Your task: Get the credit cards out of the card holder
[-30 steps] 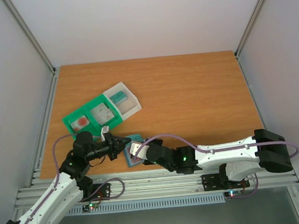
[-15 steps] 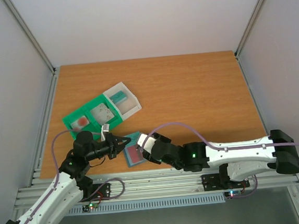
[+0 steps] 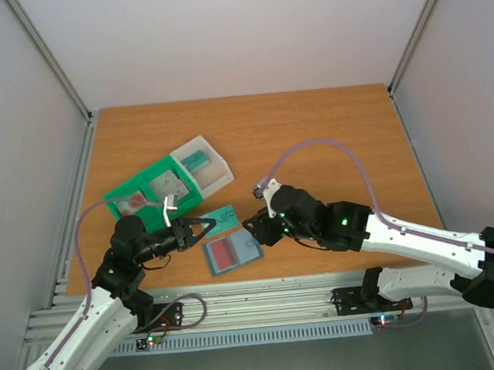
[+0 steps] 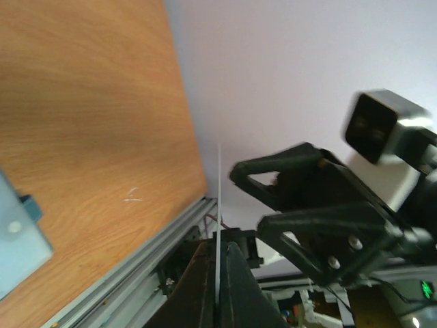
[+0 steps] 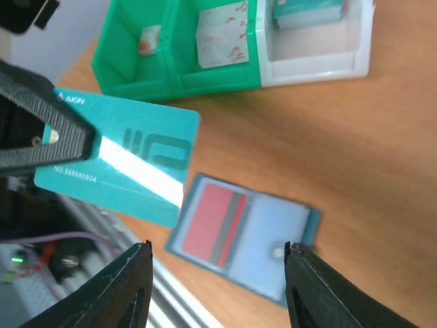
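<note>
Left tool [image 3: 207, 226] is clamped on the short end of a teal card [image 5: 119, 164] and holds it in the air, just past the far-left corner of the card holder [image 3: 250, 254]. That arm is busy.

Right tool [image 5: 217, 247]: jaws wide, nothing between them. It hangs above the worktop [image 3: 330, 143], off the holder's far-right side.

The holder lies open and flat near the worktop's near edge, between the two tools. Its long axis runs roughly left-right, with the right end tilted slightly toward the far edge. A red card [image 5: 208, 225] with a grey stripe sits in its left half. The right half shows only a pale pocket with a snap and a side tab.

Some whitish credit cards [image 5: 222, 34] with red marks already sit in the green bays of the tray [image 5: 171, 78], far-left of the holder.

Key relation: in the right wrist view the holder sits ahead of the open jaws and framed between them, red card toward the left finger. The tool is clear above it, not touching. Both tools are near, but only the right one is free, so my guess is the next pull is the right's.

Poses:
- Right arm reaches from its near-right base leftward across the worktop, wrist pitched down toward the holder.
- Left arm comes up from near-left, forearm pointing right. The teal card shows edge-on in its own wrist view.

Risk: with nothing pinning it, the holder may slide.
</note>
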Robot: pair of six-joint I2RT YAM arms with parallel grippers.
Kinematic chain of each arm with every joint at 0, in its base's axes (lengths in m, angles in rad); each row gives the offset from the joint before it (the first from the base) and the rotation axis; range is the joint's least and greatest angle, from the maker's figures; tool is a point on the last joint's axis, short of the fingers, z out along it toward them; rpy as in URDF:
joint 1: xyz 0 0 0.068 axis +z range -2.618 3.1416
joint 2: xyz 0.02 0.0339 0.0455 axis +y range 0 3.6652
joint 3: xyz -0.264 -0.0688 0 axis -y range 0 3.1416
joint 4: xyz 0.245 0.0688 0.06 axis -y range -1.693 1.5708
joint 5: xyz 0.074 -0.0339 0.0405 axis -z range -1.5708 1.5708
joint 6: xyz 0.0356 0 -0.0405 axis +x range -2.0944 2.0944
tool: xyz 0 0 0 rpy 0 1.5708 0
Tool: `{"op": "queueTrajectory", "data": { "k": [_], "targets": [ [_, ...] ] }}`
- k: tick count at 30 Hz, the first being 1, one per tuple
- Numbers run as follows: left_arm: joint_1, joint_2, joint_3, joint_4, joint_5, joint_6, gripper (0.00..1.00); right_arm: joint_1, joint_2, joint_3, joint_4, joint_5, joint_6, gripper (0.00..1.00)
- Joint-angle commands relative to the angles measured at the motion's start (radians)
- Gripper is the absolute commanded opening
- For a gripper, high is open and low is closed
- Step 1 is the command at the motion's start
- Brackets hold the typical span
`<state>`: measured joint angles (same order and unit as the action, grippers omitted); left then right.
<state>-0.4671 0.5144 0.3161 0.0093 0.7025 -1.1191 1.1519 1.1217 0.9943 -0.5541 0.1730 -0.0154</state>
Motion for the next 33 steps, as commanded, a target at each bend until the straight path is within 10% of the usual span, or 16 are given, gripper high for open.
{"op": "queueTrajectory", "data": {
  "k": [1,12,23,33],
  "targets": [
    [-0.004,0.021,-0.015,0.23,0.097,-0.005,0.01,-0.095,-0.079,-0.077,0.113,-0.326,0.246,0.54],
    [-0.004,0.054,-0.027,0.351,0.187,-0.068,0.0,-0.13,-0.085,-0.176,0.38,-0.501,0.432,0.49],
    [-0.004,0.104,-0.044,0.429,0.24,-0.137,0.0,-0.132,-0.129,-0.236,0.491,-0.471,0.479,0.02],
    [-0.004,0.063,-0.097,0.507,0.178,-0.225,0.39,-0.132,-0.207,-0.282,0.529,-0.4,0.506,0.01]
  ]
}}
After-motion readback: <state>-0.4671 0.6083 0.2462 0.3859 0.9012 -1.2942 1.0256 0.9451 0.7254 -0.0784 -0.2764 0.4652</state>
